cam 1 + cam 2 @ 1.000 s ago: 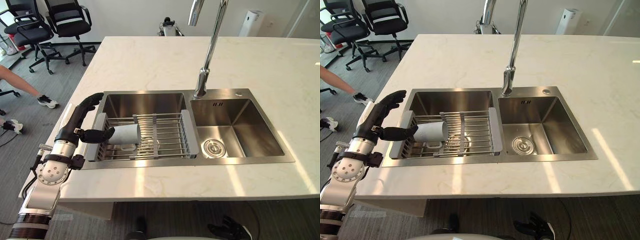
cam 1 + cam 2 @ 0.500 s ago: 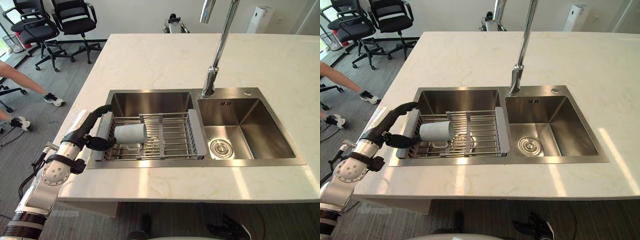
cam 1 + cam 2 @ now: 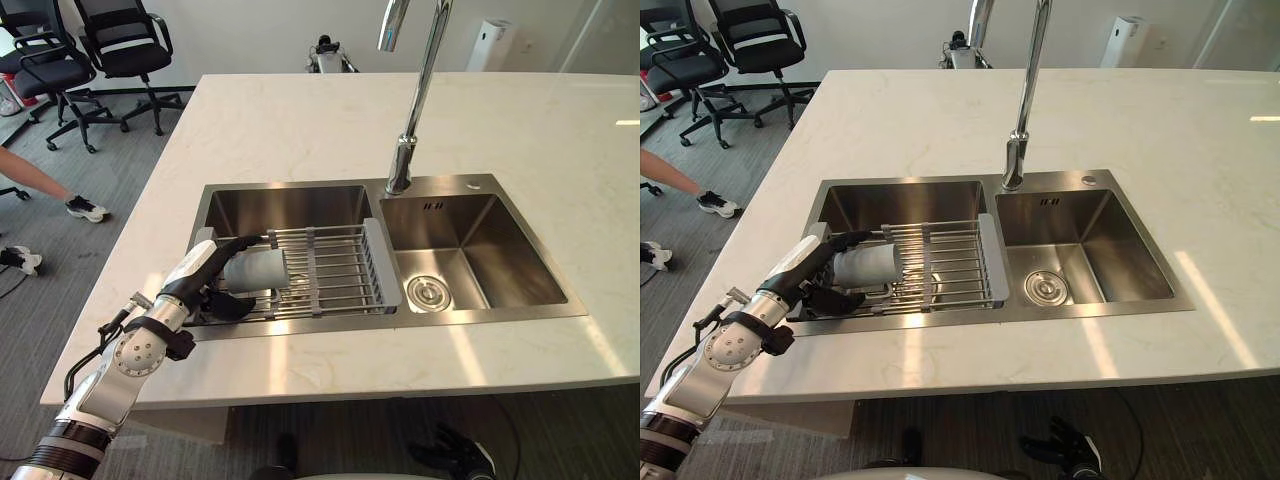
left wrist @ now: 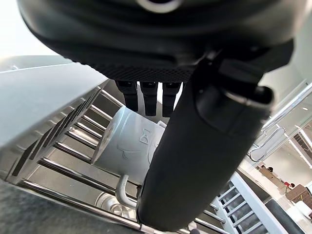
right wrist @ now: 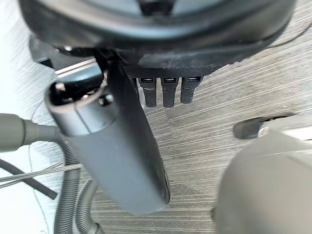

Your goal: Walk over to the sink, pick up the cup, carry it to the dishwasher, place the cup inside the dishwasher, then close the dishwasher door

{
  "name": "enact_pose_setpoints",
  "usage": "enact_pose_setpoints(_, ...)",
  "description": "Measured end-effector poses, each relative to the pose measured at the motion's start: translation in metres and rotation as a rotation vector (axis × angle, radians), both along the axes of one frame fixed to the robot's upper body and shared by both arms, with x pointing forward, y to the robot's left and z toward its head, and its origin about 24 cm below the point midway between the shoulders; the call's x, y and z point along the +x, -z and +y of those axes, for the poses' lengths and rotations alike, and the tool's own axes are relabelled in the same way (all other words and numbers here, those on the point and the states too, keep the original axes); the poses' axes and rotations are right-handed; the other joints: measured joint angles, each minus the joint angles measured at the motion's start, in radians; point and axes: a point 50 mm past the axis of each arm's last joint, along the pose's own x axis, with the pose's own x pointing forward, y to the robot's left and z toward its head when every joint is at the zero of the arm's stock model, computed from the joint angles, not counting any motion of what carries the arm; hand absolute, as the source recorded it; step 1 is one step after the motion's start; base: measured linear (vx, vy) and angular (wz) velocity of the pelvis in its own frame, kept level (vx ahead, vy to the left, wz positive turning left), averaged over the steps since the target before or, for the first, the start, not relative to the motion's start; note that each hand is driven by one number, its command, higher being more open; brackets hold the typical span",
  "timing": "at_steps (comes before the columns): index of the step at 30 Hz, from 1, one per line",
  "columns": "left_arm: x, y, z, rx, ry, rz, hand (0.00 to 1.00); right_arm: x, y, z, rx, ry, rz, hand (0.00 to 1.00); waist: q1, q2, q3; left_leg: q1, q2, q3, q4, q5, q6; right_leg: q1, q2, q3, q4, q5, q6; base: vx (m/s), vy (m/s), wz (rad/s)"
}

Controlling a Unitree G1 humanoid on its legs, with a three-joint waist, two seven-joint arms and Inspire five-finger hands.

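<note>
Over the sink rack [image 3: 340, 272], left hand [image 3: 200, 280] spread around lying cup [image 3: 256, 268], its small mark unreadable, right hand [image 5: 117, 146] relaxed.

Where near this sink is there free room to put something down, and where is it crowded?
Free: the right basin, right of the rack, holding just its drain; the counter behind and before the sink. Crowded: the left basin at its front, with rack, cup and left hand.
</note>
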Motion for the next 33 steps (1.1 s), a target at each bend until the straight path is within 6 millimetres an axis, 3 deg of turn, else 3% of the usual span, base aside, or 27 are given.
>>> enact_pose_setpoints(6,0.006,0.0,-0.008,0.073,0.036,-0.008,0.9,0.001,0.001,0.004,0.003,-0.016,0.005,0.9,0.0,-0.016,0.01,-0.003,-0.015,0.0,0.001,-0.002,0.007,0.001,-0.011,-0.001,-0.004,0.005,0.014,0.03,-0.006,0.01)
enact_pose_setpoints(10,0.013,0.003,-0.013,0.095,0.056,0.007,0.9,0.014,-0.001,0.005,0.003,-0.031,-0.028,0.9,-0.009,-0.029,0.018,-0.003,-0.027,0.005,0.005,-0.005,0.014,0.001,-0.018,0.002,-0.004,0.006,0.017,0.06,-0.015,-0.02)
enact_pose_setpoints(16,0.029,-0.001,-0.014,0.14,0.055,0.009,0.9,0.022,-0.003,0.006,0.002,-0.038,-0.046,0.9,-0.02,-0.027,0.019,-0.003,-0.023,0.013,0.005,-0.009,0.012,-0.003,-0.015,0.007,-0.003,0.008,0.017,0.01,-0.03,-0.04)
enact_pose_setpoints(17,0.032,0.0,-0.014,0.143,0.048,0.015,0.3,0.022,-0.003,0.006,0.003,-0.039,-0.048,0.9,-0.022,-0.025,0.02,-0.003,-0.021,0.016,0.001,-0.009,0.012,-0.006,-0.015,0.01,-0.001,0.008,0.017,-0.04,-0.022,-0.07)
enact_pose_setpoints(24,0.046,-0.004,-0.011,0.198,0.018,0.015,0.3,0.02,-0.002,0.007,0.008,-0.043,-0.038,0.9,-0.045,-0.018,0.044,-0.003,-0.016,0.029,0.0,-0.019,0.004,-0.016,-0.018,0.023,0.0,0.008,0.018,-0.05,-0.009,-0.06)
enact_pose_setpoints(29,0.048,-0.006,-0.008,0.22,0.003,0.009,0.3,0.013,0.0,0.01,0.016,-0.036,-0.02,0.9,-0.039,-0.021,0.054,-0.006,-0.026,0.029,0.001,-0.02,0.009,-0.016,-0.022,0.022,-0.007,0.007,0.019,-0.01,-0.001,-0.01)
enact_pose_setpoints(33,0.049,-0.007,-0.008,0.215,-0.002,-0.004,0.3,0.02,-0.001,0.013,0.022,-0.038,-0.038,0.9,-0.039,-0.021,0.054,-0.006,-0.029,0.029,0.004,-0.018,0.013,-0.013,-0.025,0.021,-0.006,0.009,0.021,0.03,-0.023,0.03)
